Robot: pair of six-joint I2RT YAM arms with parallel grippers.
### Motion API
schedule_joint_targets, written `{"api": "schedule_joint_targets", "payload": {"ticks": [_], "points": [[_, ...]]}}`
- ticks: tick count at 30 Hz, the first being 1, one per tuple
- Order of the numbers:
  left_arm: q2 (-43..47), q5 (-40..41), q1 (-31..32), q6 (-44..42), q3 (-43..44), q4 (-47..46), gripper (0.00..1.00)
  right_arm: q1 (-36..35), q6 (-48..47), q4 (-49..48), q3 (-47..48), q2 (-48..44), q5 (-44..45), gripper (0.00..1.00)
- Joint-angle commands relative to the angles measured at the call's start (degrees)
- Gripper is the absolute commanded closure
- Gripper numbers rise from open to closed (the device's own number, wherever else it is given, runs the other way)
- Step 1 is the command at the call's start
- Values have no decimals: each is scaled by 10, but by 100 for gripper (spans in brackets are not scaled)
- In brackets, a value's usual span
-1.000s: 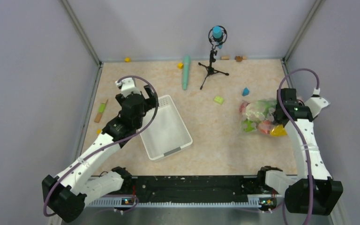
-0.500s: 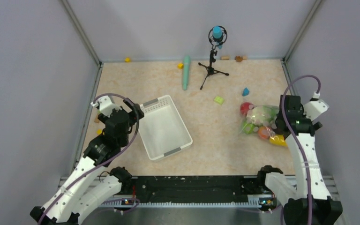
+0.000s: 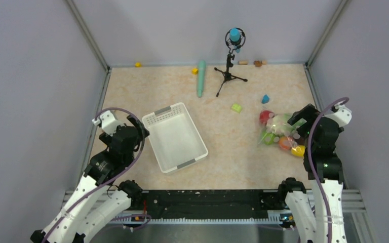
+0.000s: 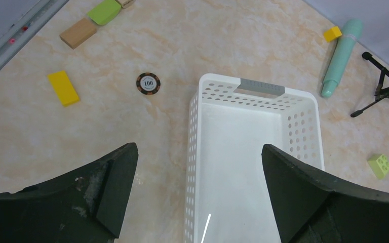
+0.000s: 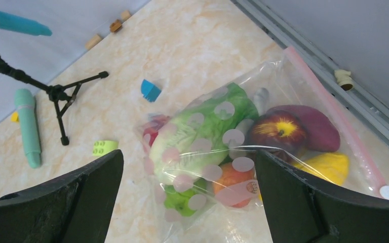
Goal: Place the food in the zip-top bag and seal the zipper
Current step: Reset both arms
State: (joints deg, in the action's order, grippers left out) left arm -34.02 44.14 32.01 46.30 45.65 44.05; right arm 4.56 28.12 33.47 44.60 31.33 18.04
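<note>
The zip-top bag [image 3: 279, 132] lies at the right of the table with the food [image 5: 202, 126] inside it: leafy cabbage, a red apple [image 5: 276, 130], a maroon root [image 5: 316, 129], a yellow piece [image 5: 326, 166], an orange piece [image 5: 233, 185] and a green one. The pink zipper [image 5: 334, 119] runs along the bag's right edge, by the wall rail. My right gripper [image 3: 300, 120] [image 5: 188, 154] hovers open above the bag, holding nothing. My left gripper [image 3: 135, 129] [image 4: 198, 147] stands open over the left rim of the white basket [image 3: 164, 110] [image 4: 256, 87].
A teal cylinder [image 3: 201, 78] and a small black tripod [image 3: 228, 71] stand at the back. A green block [image 3: 236, 108] and a blue block [image 3: 266, 98] lie near the bag. Left of the basket lie a poker chip [image 4: 148, 82] and a yellow block [image 4: 63, 87].
My right gripper has opened, let go of the bag and risen a little. The left arm has pulled back to the near left, off the basket's far end.
</note>
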Motion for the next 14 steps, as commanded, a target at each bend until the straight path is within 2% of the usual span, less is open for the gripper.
{"api": "schedule_joint_targets", "payload": {"ticks": [1,14], "points": [[7,9,2,1,15,1,3,3,-32,-40,-6,-2,-45,1],[30,5,10,-5,-15,-21,3,3,-33,-62,-26,-38,-25,1]]}}
